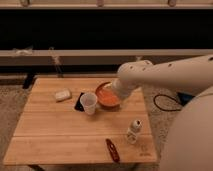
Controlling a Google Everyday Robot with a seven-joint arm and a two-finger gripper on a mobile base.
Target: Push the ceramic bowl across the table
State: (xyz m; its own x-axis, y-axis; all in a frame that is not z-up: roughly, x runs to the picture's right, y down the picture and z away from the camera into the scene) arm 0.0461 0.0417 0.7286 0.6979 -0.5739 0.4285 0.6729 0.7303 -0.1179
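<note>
The orange-red ceramic bowl point(107, 96) sits on the light wood table point(55, 132), right of centre toward the far edge. My white arm reaches in from the right and its end, with the gripper point(120, 90), is right at the bowl's right rim, partly covering it. The gripper itself is hidden behind the arm's bulky wrist. A small translucent white cup point(89, 103) stands just left of the bowl, almost touching it.
A pale sponge-like block point(63, 94) lies at the far left. A dark flat object point(79, 101) lies behind the cup. A small white bottle point(133, 131) stands at the near right, and a reddish-brown bar point(112, 150) lies near the front edge. A cable point(162, 104) runs on the floor at right.
</note>
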